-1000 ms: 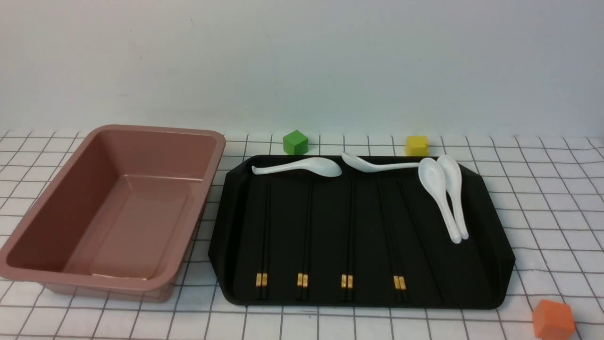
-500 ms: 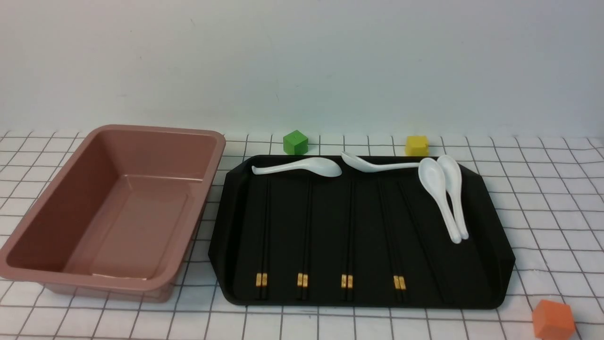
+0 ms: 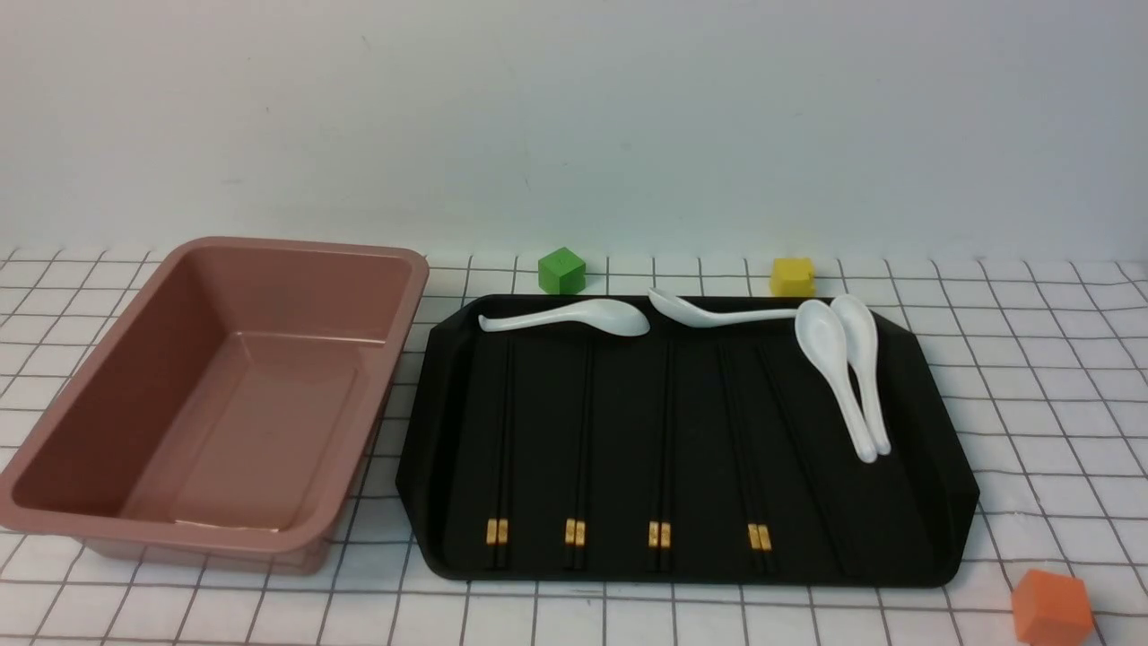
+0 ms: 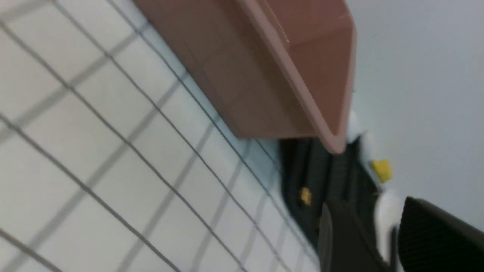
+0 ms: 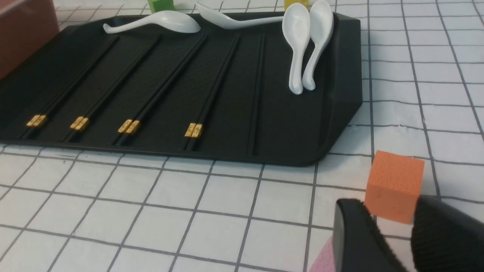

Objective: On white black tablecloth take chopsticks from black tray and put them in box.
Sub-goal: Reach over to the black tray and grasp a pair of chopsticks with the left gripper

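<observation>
Front view, checked against the two earlier frames: nothing has shifted. No arm shows in it.

- Nearest, wrist views. Right gripper (image 5: 389, 226), lower right of its frame: jaws apart, nothing between them, low over the tablecloth (image 3: 628, 610), with the orange cube (image 5: 395, 185) just beyond the tips. Left gripper (image 4: 378, 234), lower right of a blurred frame: jaws apart and empty too. We take the blur to mean that arm is in motion.
- Lower centre of the front view: near rim of the black tray (image 3: 933, 502). Four pairs of chopsticks (image 3: 578, 449) lie on it side by side, gold bands toward us, tips running up the frame. A fifth dark line sits to their right. We cannot tell whether it is a stick or a groove.
- Left of the frame: the box (image 3: 206, 538), just beside the tray, with no chopsticks in it.
- Upper edge of the tray: four white spoons (image 3: 574, 318), two lying across and two angled at the right.
- Beyond the tray, near the wall: green cube (image 3: 561, 269) and yellow cube (image 3: 793, 276).

Reading: the layout is unchanged, so no transfer has begun. Every pair waits on the tray. We judge this the approach stage, and the first pick is yet to come.
</observation>
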Available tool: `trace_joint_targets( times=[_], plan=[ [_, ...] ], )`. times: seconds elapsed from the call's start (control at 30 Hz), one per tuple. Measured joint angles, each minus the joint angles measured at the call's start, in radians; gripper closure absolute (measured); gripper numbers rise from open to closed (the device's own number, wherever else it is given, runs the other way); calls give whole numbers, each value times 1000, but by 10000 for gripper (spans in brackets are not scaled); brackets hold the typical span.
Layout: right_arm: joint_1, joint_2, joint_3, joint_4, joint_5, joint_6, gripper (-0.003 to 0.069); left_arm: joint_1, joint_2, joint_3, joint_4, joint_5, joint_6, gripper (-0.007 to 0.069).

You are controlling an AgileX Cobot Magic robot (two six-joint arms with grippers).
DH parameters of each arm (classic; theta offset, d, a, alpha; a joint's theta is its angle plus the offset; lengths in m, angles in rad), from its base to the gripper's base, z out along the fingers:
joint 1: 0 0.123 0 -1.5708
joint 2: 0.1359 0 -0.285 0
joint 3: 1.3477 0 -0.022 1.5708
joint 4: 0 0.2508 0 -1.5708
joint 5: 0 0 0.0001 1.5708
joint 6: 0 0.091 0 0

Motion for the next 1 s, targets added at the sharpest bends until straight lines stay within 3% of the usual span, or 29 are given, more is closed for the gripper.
trace_joint_targets(
  times=[0.13, 0.23, 0.5, 0.63, 0.77, 0.87, 1.0],
  plan=[
    [0, 0, 0, 0, 0, 0, 419, 0, 0, 0, -117, -7, -63, 386],
    [0, 0, 0, 0, 0, 0, 419, 0, 0, 0, -136, -16, -69, 386],
    [0, 0, 0, 0, 0, 0, 419, 0, 0, -3, -216, -196, -87, 386],
    [0, 0, 0, 0, 0, 0, 419, 3, 0, -132, -239, -207, -26, 428],
    [0, 0, 0, 0, 0, 0, 419, 5, 48, -345, -182, -50, 146, 543],
    [0, 0, 0, 0, 0, 0, 419, 5, 207, -499, -97, 191, 256, 632],
    [0, 0, 0, 0, 0, 0, 419, 5, 497, -655, 29, 538, 329, 637]
  ],
)
